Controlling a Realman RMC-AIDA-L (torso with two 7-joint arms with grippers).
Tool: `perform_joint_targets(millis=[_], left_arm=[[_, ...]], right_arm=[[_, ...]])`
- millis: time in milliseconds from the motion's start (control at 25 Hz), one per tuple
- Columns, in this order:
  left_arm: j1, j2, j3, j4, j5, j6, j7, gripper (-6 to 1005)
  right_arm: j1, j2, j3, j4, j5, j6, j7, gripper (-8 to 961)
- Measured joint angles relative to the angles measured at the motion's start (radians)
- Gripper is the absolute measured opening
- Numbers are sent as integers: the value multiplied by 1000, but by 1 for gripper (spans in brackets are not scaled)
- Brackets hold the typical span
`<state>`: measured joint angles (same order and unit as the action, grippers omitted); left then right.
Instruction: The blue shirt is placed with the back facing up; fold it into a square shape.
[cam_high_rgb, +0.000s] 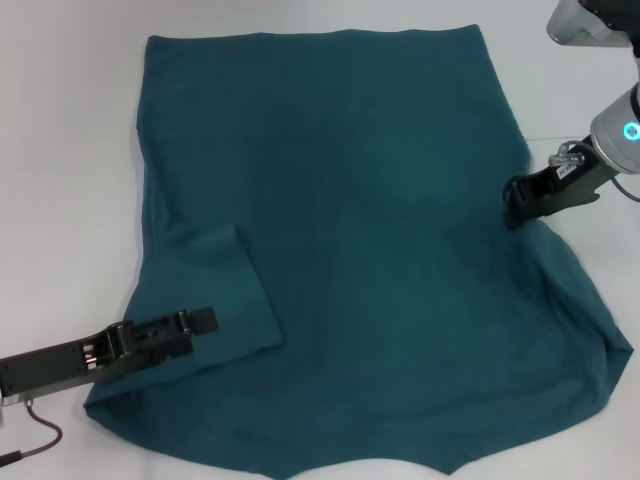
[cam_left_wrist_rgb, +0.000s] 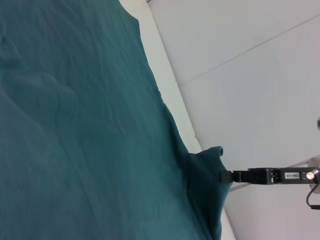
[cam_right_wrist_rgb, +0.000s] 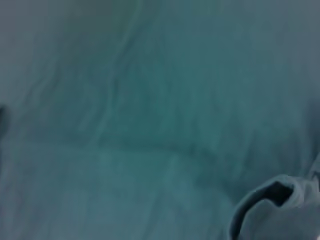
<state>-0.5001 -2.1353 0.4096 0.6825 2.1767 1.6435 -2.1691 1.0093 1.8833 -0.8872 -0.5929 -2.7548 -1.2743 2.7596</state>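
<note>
The blue shirt lies spread on the white table, with its hem at the far side. Its left sleeve is folded inward onto the body. My left gripper is held above that folded sleeve at the near left. My right gripper is at the shirt's right edge, shut on a bit of fabric that rises to its tip. The left wrist view shows the same pinch from afar, the right gripper holding raised cloth. The right wrist view shows only shirt fabric close up.
Bare white table surrounds the shirt on the left, far side and right. A thin cable trails by the left arm at the table's near left corner.
</note>
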Motion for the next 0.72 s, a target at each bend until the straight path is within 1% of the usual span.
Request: perform_joint_targets(millis=[80, 320, 480, 720], left_arm=[[0, -1, 0, 0, 0, -2, 0, 905], [-10, -3, 0, -7, 0, -8, 0, 906], [-14, -3, 0, -12, 0, -17, -1, 906], [-16, -3, 0, -12, 0, -18, -3, 907]], right_arm=[[1, 3, -14, 5, -11, 32, 33, 37], [11, 8, -9, 59, -15, 132, 59, 40], [19, 17, -2, 87, -10, 186, 69, 42], [27, 22, 16, 99, -8, 219, 90, 42]])
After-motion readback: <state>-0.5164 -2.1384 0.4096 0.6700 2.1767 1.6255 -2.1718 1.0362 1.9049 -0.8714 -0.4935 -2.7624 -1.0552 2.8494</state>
